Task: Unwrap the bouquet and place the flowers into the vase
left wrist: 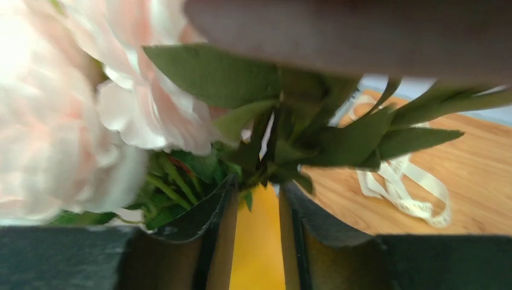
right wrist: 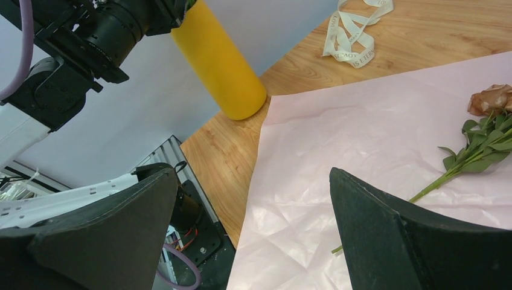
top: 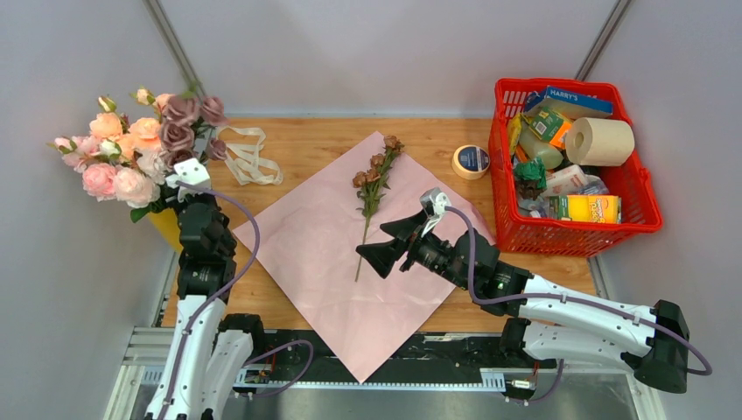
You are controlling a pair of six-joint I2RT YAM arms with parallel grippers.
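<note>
Left fingers are parted, right fingers spread wide; most flowers are put in the vase, one sprig is left

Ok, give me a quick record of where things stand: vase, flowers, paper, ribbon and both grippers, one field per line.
vase: yellow, upright at the table's left edge
flowers: most stand in the vase
loose stem: brownish-mauve, lying on the paper
wrapping paper: spread flat mid-table, pink
ribbon: untied, on the wood between vase and paper
left gripper: at the vase under the blooms, fingers parted
right gripper: wide open above the paper, near the stem's lower end
basket: red, full, far right
</note>
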